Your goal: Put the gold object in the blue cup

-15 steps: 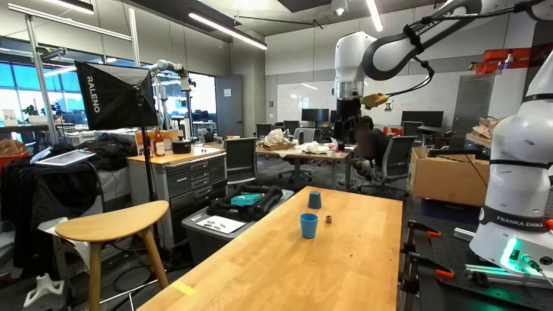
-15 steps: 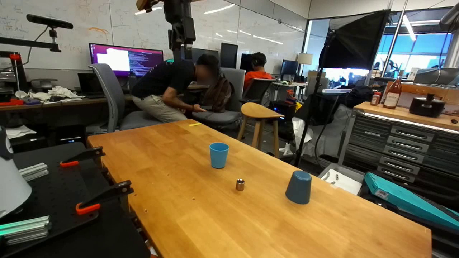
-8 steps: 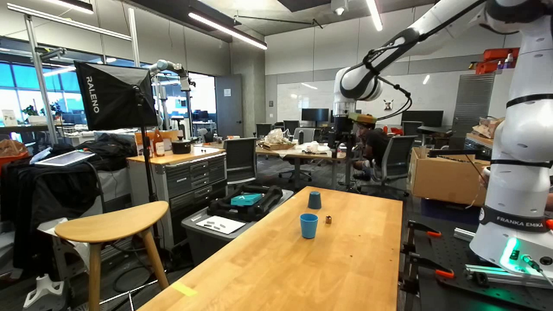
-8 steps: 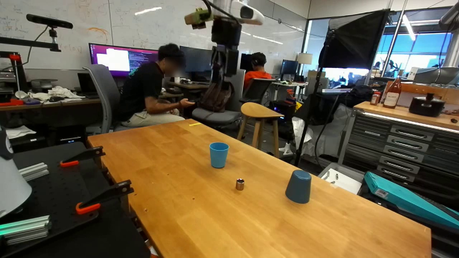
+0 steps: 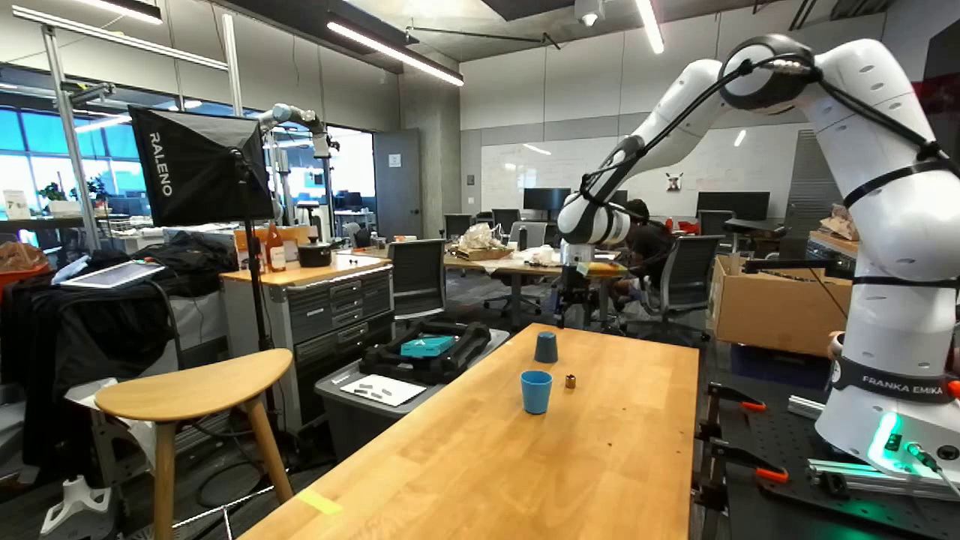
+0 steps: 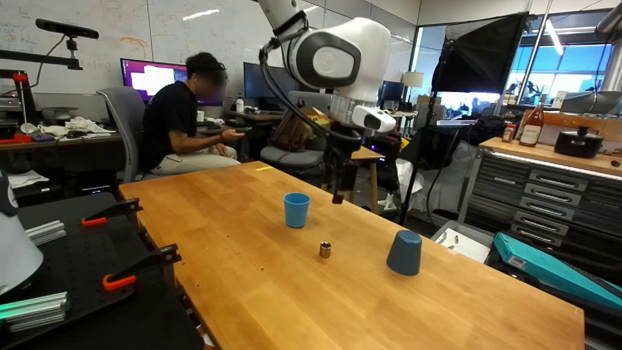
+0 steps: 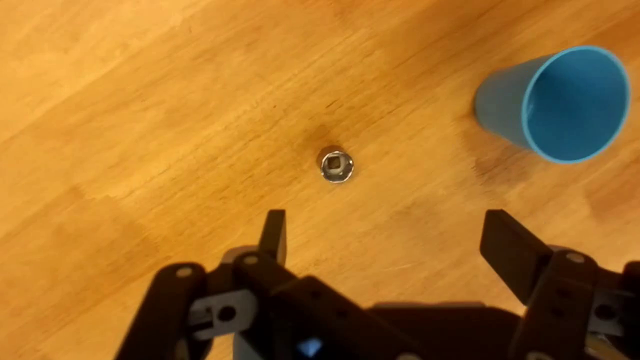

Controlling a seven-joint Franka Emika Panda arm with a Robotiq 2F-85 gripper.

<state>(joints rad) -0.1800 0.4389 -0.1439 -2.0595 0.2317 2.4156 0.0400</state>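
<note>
While the claw (image 7: 387,231) hangs spread wide, wooden surface (image 7: 150,150) beneath, a metal wrench socket (image 7: 336,166) stands near an upright blue cup (image 6: 296,211), a darker cup (image 6: 404,253) overturned.

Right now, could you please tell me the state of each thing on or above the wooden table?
Light blue cup, upright, nothing visible inside.
Dark blue cup, upside down.
Gold object, standing on end, outside both cups.
Fingers, spread apart, holding nothing.
Yellow tape, lying flat.
</note>
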